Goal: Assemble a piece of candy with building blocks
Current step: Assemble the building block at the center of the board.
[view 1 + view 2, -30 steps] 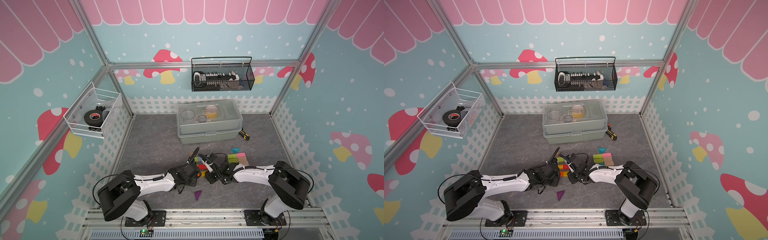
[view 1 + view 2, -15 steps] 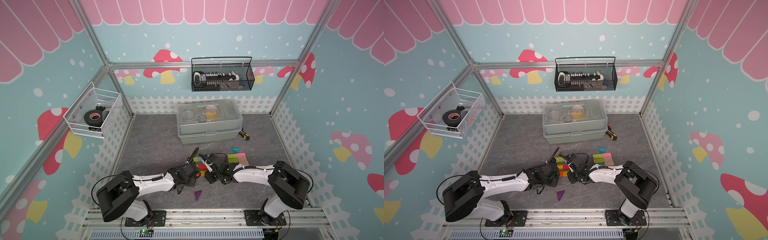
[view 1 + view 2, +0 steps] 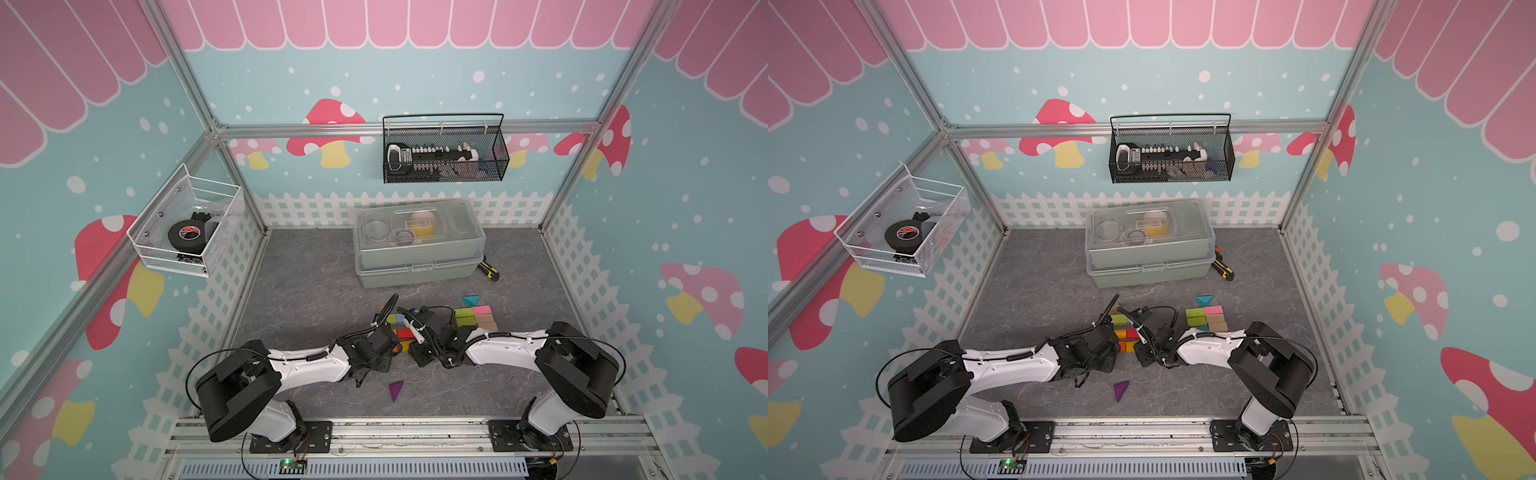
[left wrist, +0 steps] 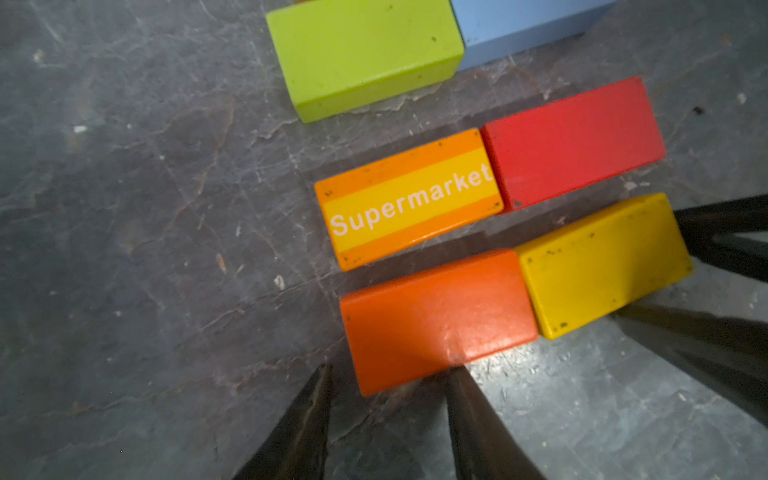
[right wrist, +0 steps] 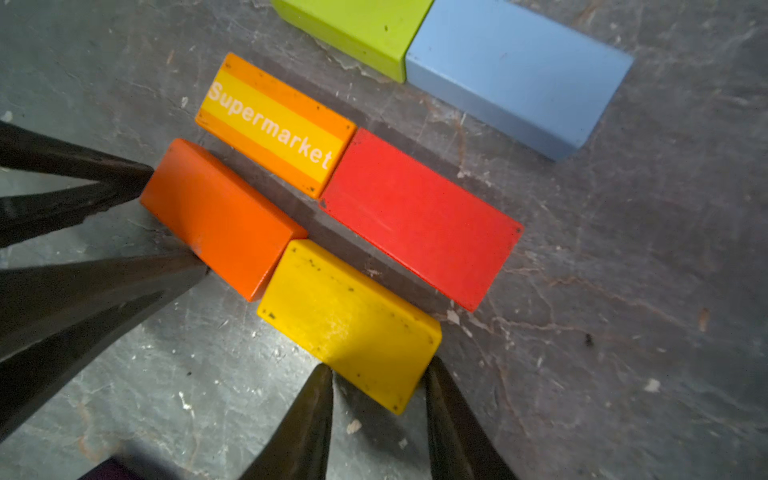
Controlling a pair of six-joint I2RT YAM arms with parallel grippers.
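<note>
1. "Supermarket", in white letters with a capital S, runs along the yellow middle band of an orange-and-yellow striped block [image 4: 409, 199]. Both of my wrist cameras read it clearly.
2. A black tape roll [image 3: 187, 235] carries a red mark on its face, too small for me to read.

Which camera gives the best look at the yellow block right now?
The right wrist view: the yellow block lies whole and central, at the fingertips of the right gripper. The left wrist view shows it whole too, but near the picture's edge. In both top views it is only a tiny yellow patch.
</note>
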